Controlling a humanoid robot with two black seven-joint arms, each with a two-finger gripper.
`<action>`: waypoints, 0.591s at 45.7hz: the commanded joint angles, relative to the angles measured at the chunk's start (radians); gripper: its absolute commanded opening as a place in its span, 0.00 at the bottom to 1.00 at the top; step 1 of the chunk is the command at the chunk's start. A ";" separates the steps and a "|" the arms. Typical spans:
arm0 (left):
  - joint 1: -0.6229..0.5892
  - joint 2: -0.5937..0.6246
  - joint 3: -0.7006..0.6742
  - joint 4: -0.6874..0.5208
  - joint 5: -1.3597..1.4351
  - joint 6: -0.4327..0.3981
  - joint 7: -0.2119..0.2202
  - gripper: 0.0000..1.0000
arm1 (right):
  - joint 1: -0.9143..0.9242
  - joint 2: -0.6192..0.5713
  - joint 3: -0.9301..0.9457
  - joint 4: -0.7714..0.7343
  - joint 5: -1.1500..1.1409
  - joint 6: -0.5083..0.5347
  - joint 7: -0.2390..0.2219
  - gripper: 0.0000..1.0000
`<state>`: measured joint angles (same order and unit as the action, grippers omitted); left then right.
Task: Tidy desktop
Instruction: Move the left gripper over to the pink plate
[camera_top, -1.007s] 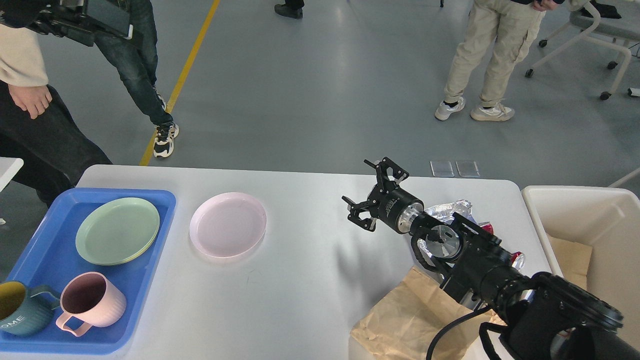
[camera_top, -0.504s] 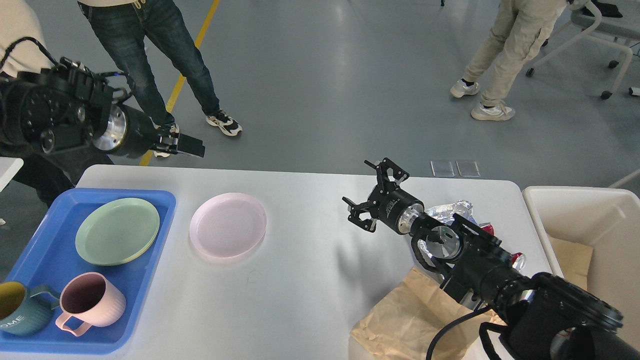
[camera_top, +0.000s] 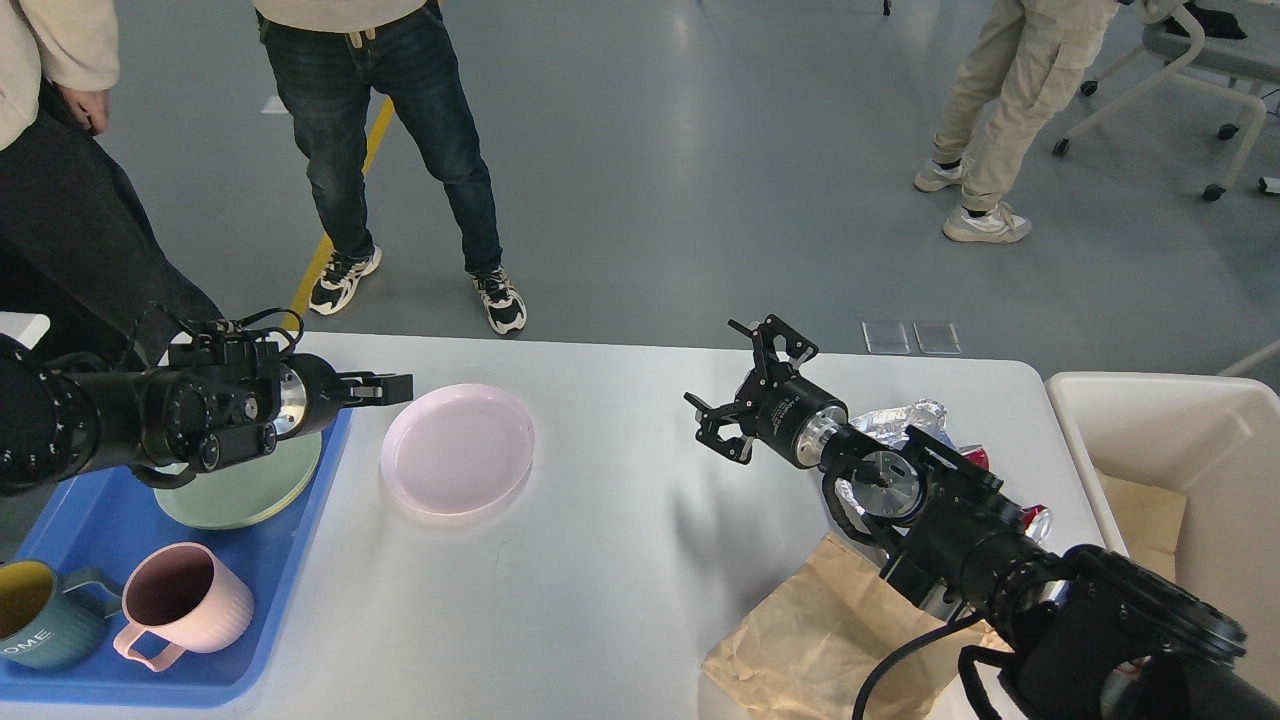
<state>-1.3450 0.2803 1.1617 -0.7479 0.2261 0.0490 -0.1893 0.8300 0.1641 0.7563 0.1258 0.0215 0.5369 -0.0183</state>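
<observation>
Teal mug (camera_top: 40, 625) — letters "OME"

Beyond my table I see a glossy grey floor (camera_top: 700, 150) with a yellow line (camera_top: 345, 200), a wheeled chair (camera_top: 1190, 70) far right, and three people standing about.

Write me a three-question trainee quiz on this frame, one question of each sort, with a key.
1. True or false: the pink plate lies inside the blue tray.
2. Which gripper is nearer the pink plate? A) left gripper B) right gripper
3. Fill in: the cup beside the pink mug in the tray is ____ in colour.

Key:
1. False: it lies on the desktop, just right of the tray.
2. A: it hovers by the plate's far left rim; the right gripper is open further right.
3. Teal, the teal mug with a yellow inside.
</observation>
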 joint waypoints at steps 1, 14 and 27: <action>0.066 -0.029 -0.033 0.065 0.001 0.011 0.036 0.90 | 0.001 0.000 0.000 0.000 0.000 0.000 0.000 1.00; 0.130 -0.061 -0.158 0.096 -0.005 0.086 0.094 0.90 | 0.001 0.000 0.000 0.000 0.002 0.000 0.000 1.00; 0.173 -0.006 -0.186 0.059 -0.050 0.048 0.116 0.90 | 0.001 0.000 0.000 0.000 0.002 0.000 0.000 1.00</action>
<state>-1.1891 0.2643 0.9892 -0.6593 0.1977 0.1114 -0.0809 0.8307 0.1641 0.7562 0.1258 0.0225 0.5369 -0.0183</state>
